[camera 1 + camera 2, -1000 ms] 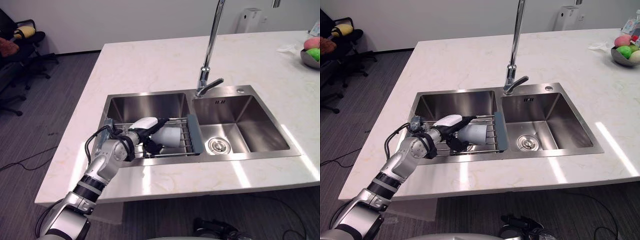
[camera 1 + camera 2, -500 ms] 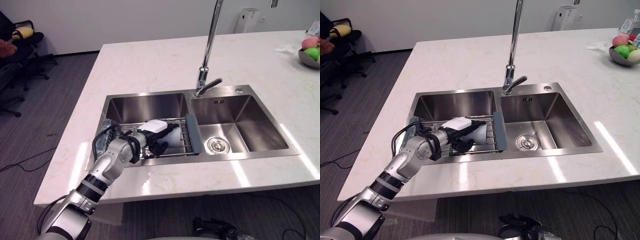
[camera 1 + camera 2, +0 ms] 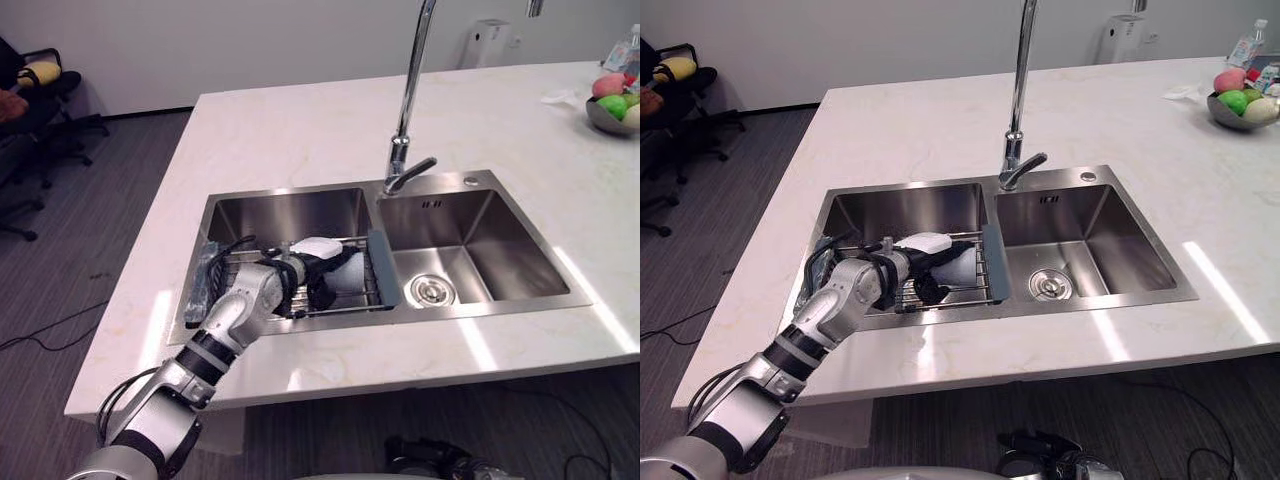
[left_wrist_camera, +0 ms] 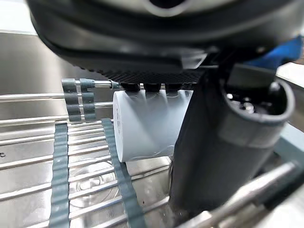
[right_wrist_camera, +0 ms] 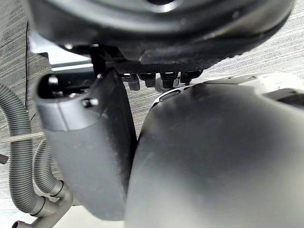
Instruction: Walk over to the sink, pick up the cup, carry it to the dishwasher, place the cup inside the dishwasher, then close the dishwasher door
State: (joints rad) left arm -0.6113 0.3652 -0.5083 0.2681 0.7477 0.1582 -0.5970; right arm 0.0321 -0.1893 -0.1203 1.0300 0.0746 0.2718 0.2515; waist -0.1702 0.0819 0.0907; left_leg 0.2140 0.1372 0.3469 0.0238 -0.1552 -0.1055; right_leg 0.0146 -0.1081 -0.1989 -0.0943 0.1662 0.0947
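Note:
A white cup (image 3: 352, 272) lies on its side on a wire rack (image 3: 372, 290) across the front of the sink's left basin (image 3: 290, 212). My left hand (image 3: 303, 270) reaches in from the lower left and is open around the cup. Its white-covered back is on top, the dark fingers reach behind the cup and the thumb is at the front. In the left wrist view the fingers (image 4: 152, 87) are at the cup's upper edge, and the thumb (image 4: 223, 142) stands to its right. The right wrist view has my right hand (image 5: 85, 142) hanging relaxed over grey carpet.
A tall chrome faucet (image 3: 404, 150) stands behind the divider between the basins. The right basin (image 3: 480, 245) has a drain (image 3: 430, 291). A fruit bowl (image 3: 612, 108) sits far right on the marble counter (image 3: 300, 130). Office chairs (image 3: 40, 80) stand at the far left.
My left hand has slid to the right along the rack and stayed open round the cup, which still lies on the rack. The view has shifted a little.

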